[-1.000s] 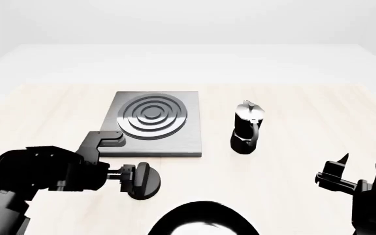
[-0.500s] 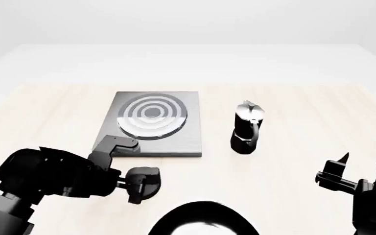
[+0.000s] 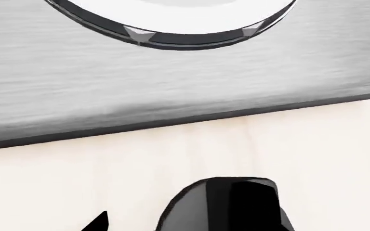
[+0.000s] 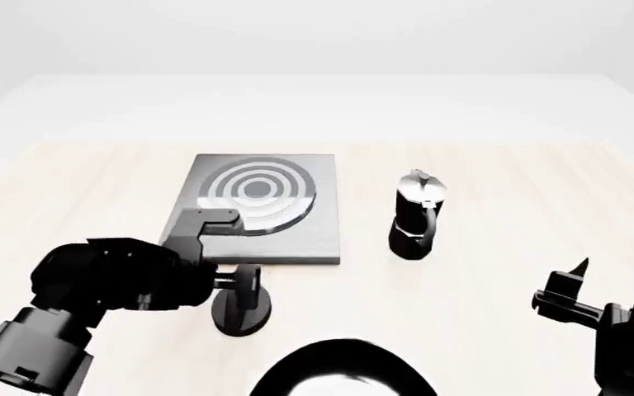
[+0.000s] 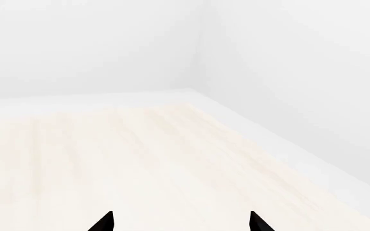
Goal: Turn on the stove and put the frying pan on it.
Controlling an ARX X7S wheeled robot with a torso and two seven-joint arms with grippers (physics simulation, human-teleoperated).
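The stove lies on the table, its burner rings pale and bright. The small black knob lies flat in front of it. My left gripper is open, one finger over the stove's front edge, the other at the knob. The left wrist view shows the stove, the knob and my gripper; the knob hides one fingertip. The frying pan is cut off by the bottom edge, its handle out of view. My right gripper is open and empty.
A black-and-silver moka pot stands upright to the right of the stove. The right wrist view shows my right gripper over bare pale wood and the table's far edge.
My left wrist has rolled and lifted, its upper finger now reaching over the stove edge. The knob has turned. The burner rings have gone from dark grey to bright.
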